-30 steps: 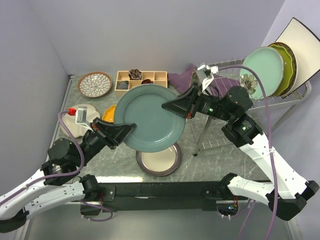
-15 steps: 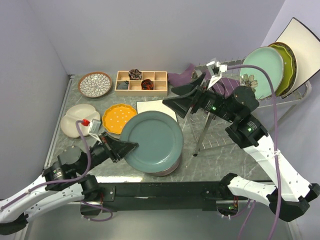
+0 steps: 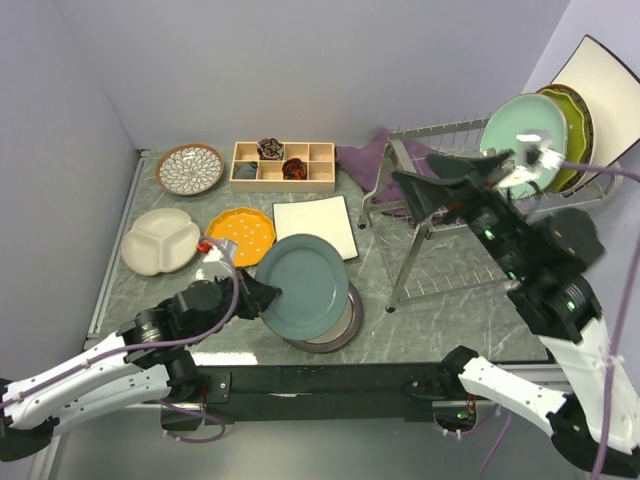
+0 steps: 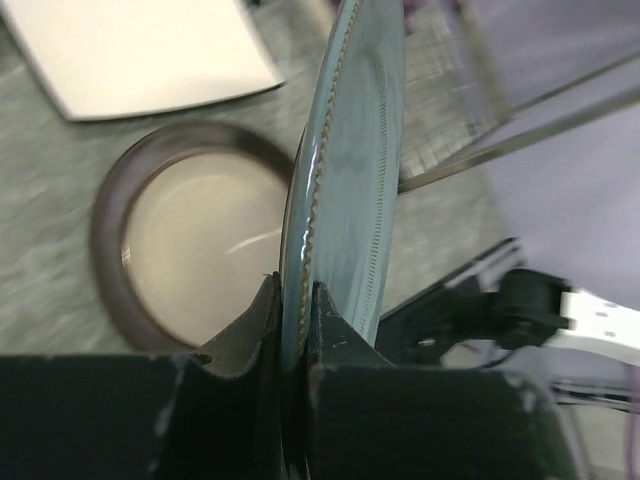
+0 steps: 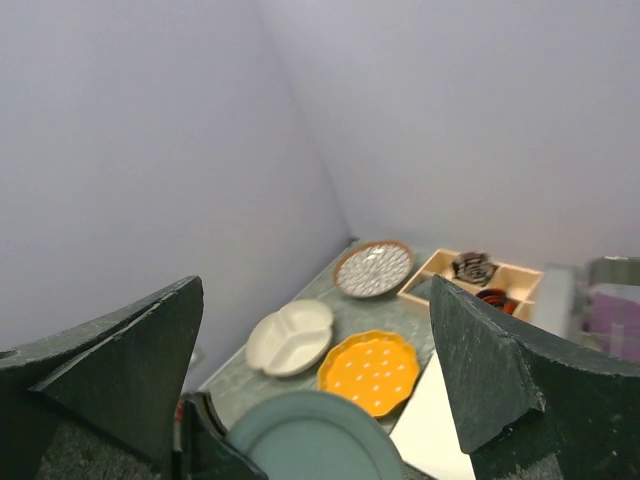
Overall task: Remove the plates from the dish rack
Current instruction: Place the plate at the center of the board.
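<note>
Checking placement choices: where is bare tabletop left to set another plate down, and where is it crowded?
Barest: the near strip of table between the brown-rimmed plate and the right edge, in front of the dish rack. Crowded: the left half, where the divided plate, orange plate and white square plate sit close together.

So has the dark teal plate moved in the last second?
Yes. The dark teal plate has come toward the near edge, away from the wooden tray, and now overlaps the brown-rimmed plate.

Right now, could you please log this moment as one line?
left gripper: shut on teal plate | above brown-rimmed plate | right gripper: open, empty
</note>
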`<state>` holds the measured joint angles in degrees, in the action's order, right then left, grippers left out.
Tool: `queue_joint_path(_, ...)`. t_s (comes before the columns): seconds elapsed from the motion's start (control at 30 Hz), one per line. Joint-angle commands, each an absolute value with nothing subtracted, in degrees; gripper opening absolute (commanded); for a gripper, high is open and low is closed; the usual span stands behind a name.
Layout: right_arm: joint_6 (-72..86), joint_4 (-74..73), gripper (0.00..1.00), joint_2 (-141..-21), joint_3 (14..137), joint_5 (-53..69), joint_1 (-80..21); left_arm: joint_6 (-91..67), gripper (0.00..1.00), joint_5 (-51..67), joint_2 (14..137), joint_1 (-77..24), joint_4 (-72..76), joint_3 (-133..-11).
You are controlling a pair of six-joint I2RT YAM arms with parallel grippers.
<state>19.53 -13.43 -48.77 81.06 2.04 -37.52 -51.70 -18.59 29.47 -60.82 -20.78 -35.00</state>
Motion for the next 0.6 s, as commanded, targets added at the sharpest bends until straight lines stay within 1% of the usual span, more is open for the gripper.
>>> queue_joint_path(0.0, 17.0, -14.3, 1.00, -43.5, 78.8, -4.8, -37.8, -56.8, 0.01, -20.1, 31.9, -59.4, -13.1, -35.9)
queue_joint_path(0.07, 17.4, -13.0, 1.00, -41.5, 77.4, -4.4, -37.9, -57.4, 0.01, -16.5, 33.5, -55.6, -11.1, -35.0)
queue_joint_path(0.1, 17.6, -12.6, 1.00, -41.1, 76.6, -3.6, -37.9, -57.8, 0.01, -10.6, 35.1, -53.6, -9.9, -33.6)
queue_joint_path(0.13, 17.6, -12.2, 1.00, -40.9, 76.6, -1.9, -37.8, -58.1, 0.01, -7.2, 35.7, -48.7, -8.4, -32.6)
queue_joint_path(0.2, 17.7, -13.6, 1.00, -41.0, 77.6, -0.6, -37.9, -59.5, 0.01, 3.6, 37.2, -43.2, -3.0, -29.3)
queue_joint_path(0.23, 17.7, -14.1, 1.00, -41.1, 77.9, -0.3, -37.8, -59.9, 0.01, 6.8, 37.5, -39.3, -1.2, -28.1)
queue_joint_path(0.33, 17.8, -14.2, 1.00, -40.4, 77.3, -0.2, -37.8, -60.6, 0.01, 10.8, 38.5, -36.6, 2.7, -25.8)
queue_joint_path(0.57, 17.4, -13.2, 1.00, -39.5, 76.5, -0.6, -37.9, -62.8, 0.01, 14.2, 39.5, -36.2, 5.5, -23.5)
